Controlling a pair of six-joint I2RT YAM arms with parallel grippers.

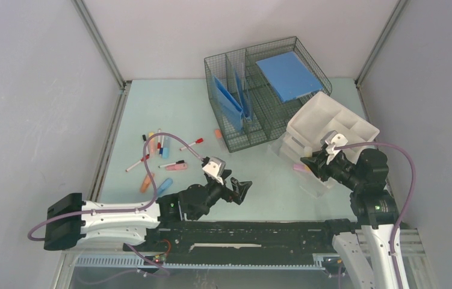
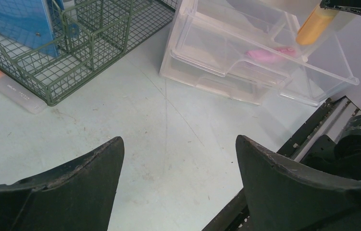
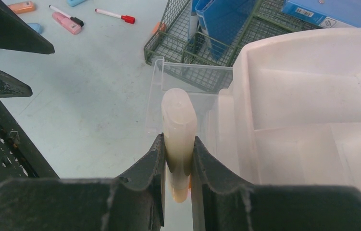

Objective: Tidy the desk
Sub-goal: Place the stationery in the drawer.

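basket (image 1: 258, 123): one, holding three folders (image 1: 288, 75)
drawer (image 2: 226, 72): one, 3 o'clock, holding pink highlighter (image 2: 265, 53)
left gripper (image 2: 179, 159): gaping wide
right gripper (image 3: 177, 154): gripping yellow highlighter (image 2: 315, 25)

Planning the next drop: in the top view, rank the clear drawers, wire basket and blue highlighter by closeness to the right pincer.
1. Clear drawers, directly under the right pincer, which grips a yellow highlighter.
2. Wire basket, behind and to the left.
3. Blue highlighter, far left.
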